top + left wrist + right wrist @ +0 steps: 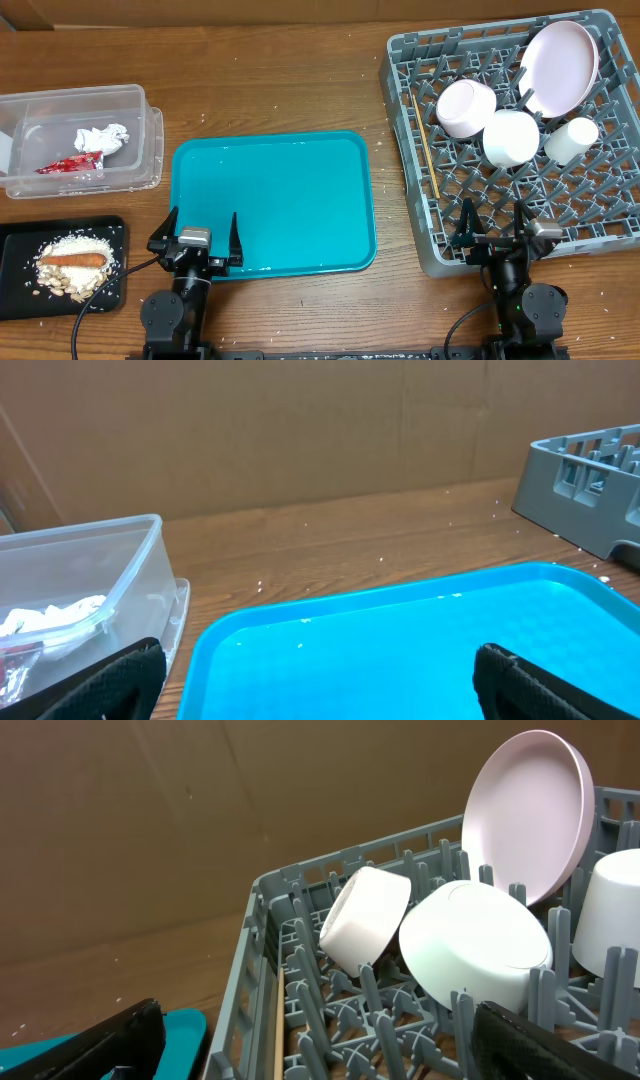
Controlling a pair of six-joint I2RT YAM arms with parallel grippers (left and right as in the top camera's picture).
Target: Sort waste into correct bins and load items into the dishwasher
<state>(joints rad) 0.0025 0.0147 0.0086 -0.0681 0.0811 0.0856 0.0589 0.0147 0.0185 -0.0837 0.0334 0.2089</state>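
Observation:
The grey dishwasher rack (400, 60) at the right holds a tilted light pink plate (560, 65), two white bowls (467, 107) (511, 137), a small cup (571, 140) and chopsticks (426, 145) along its left side. The clear tub (150, 140) at the far left contains a crumpled napkin (105, 138) and a red wrapper (68, 164). On the black tray (20, 240) lie a carrot (75, 259) and rice scraps (60, 280). My left gripper (204, 232) hangs open and empty over the teal tray's near edge. My right gripper (494, 222) is open and empty over the rack's near edge.
The teal tray (290, 200) sits bare between the bins and the rack. A brown cardboard wall stands behind the table. In the right wrist view the bowl (480, 950) and plate (525, 810) stand just ahead of my fingers.

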